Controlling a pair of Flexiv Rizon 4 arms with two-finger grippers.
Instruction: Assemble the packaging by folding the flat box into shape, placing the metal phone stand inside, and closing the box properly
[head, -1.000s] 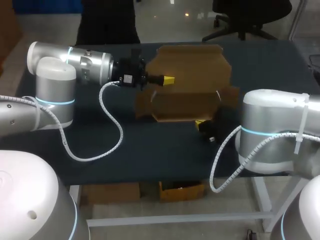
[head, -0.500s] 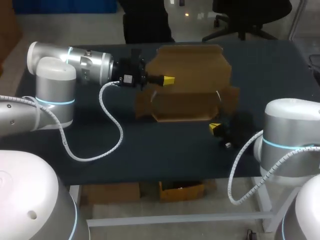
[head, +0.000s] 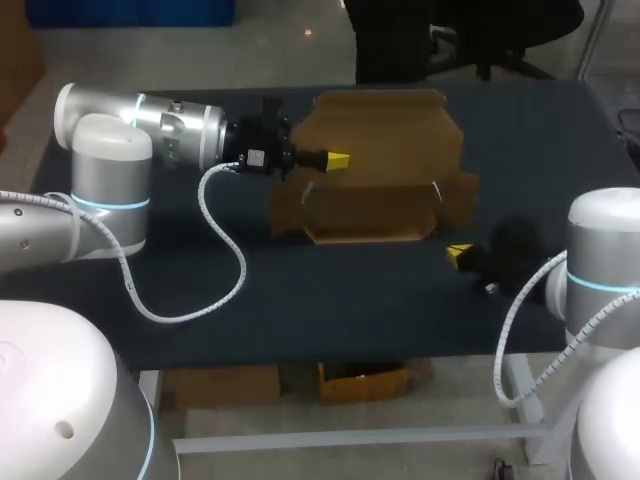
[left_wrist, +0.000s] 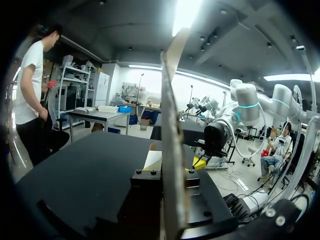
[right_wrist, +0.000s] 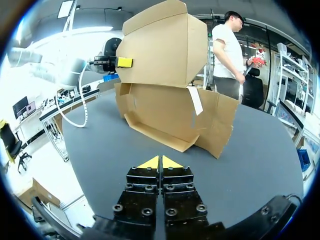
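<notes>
The brown cardboard box (head: 372, 208) stands part-folded in the middle of the table, its big lid flap (head: 390, 135) raised and a side flap (head: 460, 197) spread to the right. My left gripper (head: 336, 159) is shut on the lid flap's left edge. In the left wrist view the flap's edge (left_wrist: 171, 115) runs straight up between the left gripper (left_wrist: 167, 174). My right gripper (head: 459, 253) is shut and empty, low over the table off the box's front right corner. From the right wrist, the right gripper (right_wrist: 160, 162) faces the box (right_wrist: 167, 112). No phone stand shows.
The dark table (head: 300, 290) lies bare in front of the box and to its left. The left arm's white cable (head: 225, 240) loops over the table's left half. In the right wrist view the left gripper (right_wrist: 124, 62) shows at the lid's edge.
My right gripper has drawn back from the box's front, moving right. The left gripper and the box have stayed put.
</notes>
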